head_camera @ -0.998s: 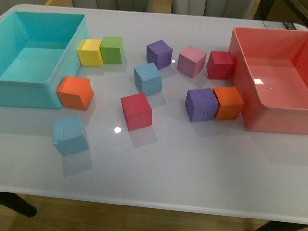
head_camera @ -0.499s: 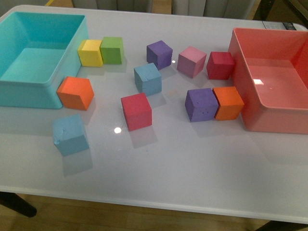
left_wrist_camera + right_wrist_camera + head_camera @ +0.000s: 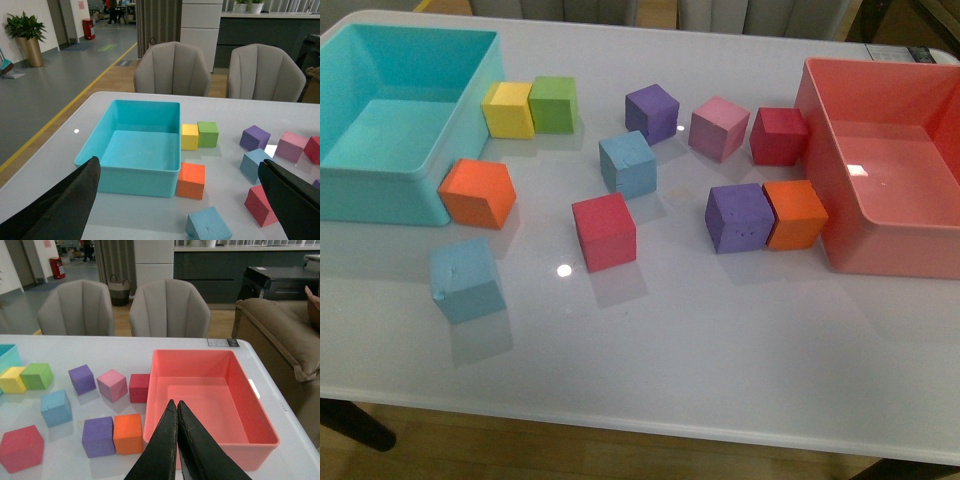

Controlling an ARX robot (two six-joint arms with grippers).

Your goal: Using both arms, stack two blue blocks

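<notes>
One blue block (image 3: 467, 279) lies near the table's front left, also seen low in the left wrist view (image 3: 207, 225). The other blue block (image 3: 627, 163) sits mid-table, behind a red cube; it shows too in the left wrist view (image 3: 256, 165) and the right wrist view (image 3: 56, 408). Neither arm appears in the front view. My left gripper (image 3: 180, 200) hangs open above the table, its fingers wide apart with the near blue block between and below them. My right gripper (image 3: 176, 405) is shut and holds nothing, high over the near wall of the pink bin (image 3: 260, 440).
A turquoise bin (image 3: 380, 185) stands at the left and a pink bin (image 3: 820, 180) at the right. Scattered cubes: orange (image 3: 476, 193), yellow (image 3: 507, 109), green (image 3: 552, 103), red (image 3: 604, 231), purple (image 3: 651, 111), pink (image 3: 718, 127), dark red (image 3: 778, 135), purple (image 3: 739, 217), orange (image 3: 794, 213).
</notes>
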